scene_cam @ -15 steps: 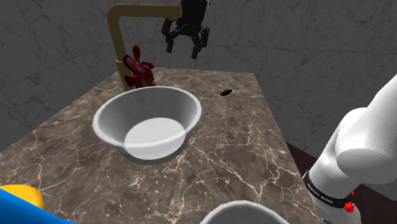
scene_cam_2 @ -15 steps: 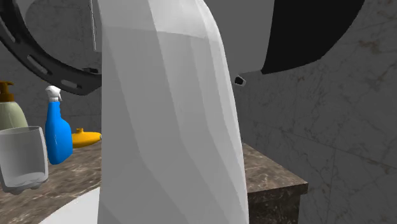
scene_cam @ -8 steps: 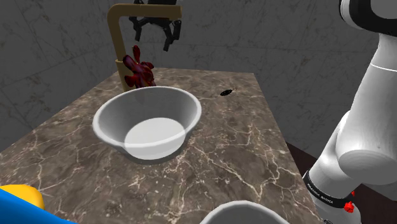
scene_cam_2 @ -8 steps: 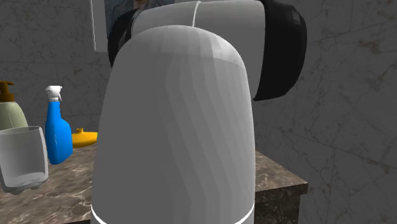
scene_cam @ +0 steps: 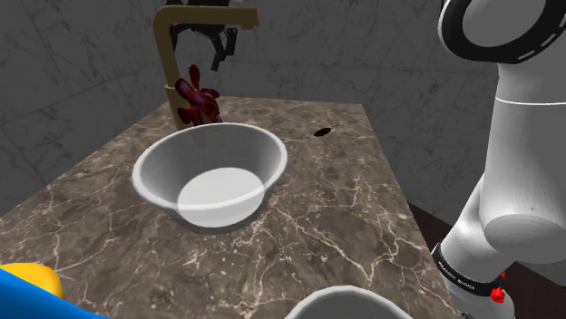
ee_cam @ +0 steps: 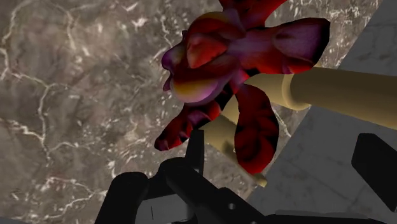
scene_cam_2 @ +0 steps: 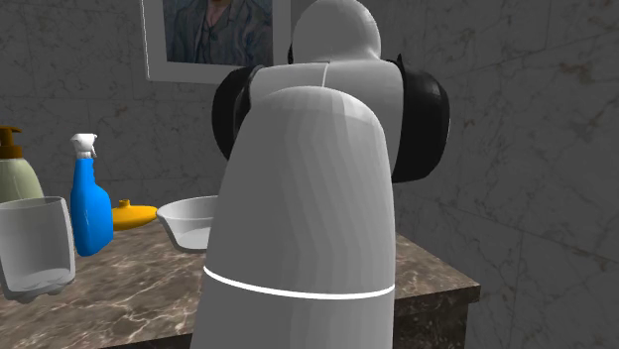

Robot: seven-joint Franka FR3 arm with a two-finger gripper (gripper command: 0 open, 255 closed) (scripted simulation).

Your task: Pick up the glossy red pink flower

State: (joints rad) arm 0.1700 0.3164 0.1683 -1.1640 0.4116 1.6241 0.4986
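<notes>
I count one flower (scene_cam: pixel 198 98), dark red with a purplish heart. It stands at the far end of the surface (scene_cam: pixel 345 195), at about 11 o'clock from the white basin (scene_cam: pixel 210 172), tight against the post of the one tan faucet (scene_cam: pixel 167 63). The basin's rim hides the flower's foot, so I cannot tell what it rests on.

The tool (scene_cam: pixel 200 47) hangs at 12 o'clock from the flower, apart from it. Its fingers are spread with nothing between them. The picture's top edge cuts off its upper part, and the faucet's crossbar overlaps it. In the wrist view the flower (ee_cam: pixel 235 63) lies just ahead of the tool (ee_cam: pixel 286 162), with its uppermost petal cut off.

At 2 o'clock from the basin lies one black speck (scene_cam: pixel 322 132), too small for me to name. At 5 o'clock a second white rim (scene_cam: pixel 349 304) is cut by the picture's edge. At 7 o'clock one blue and yellow shape (scene_cam: pixel 27 290) is likewise cut.

In the second exterior view the arm (scene_cam_2: pixel 298 228) blocks the middle. Beside it I count one glass (scene_cam_2: pixel 35 243), one blue spray bottle (scene_cam_2: pixel 89 203), one dispenser (scene_cam_2: pixel 15 174), one yellow thing (scene_cam_2: pixel 134 213) and one framed picture (scene_cam_2: pixel 213 35).
</notes>
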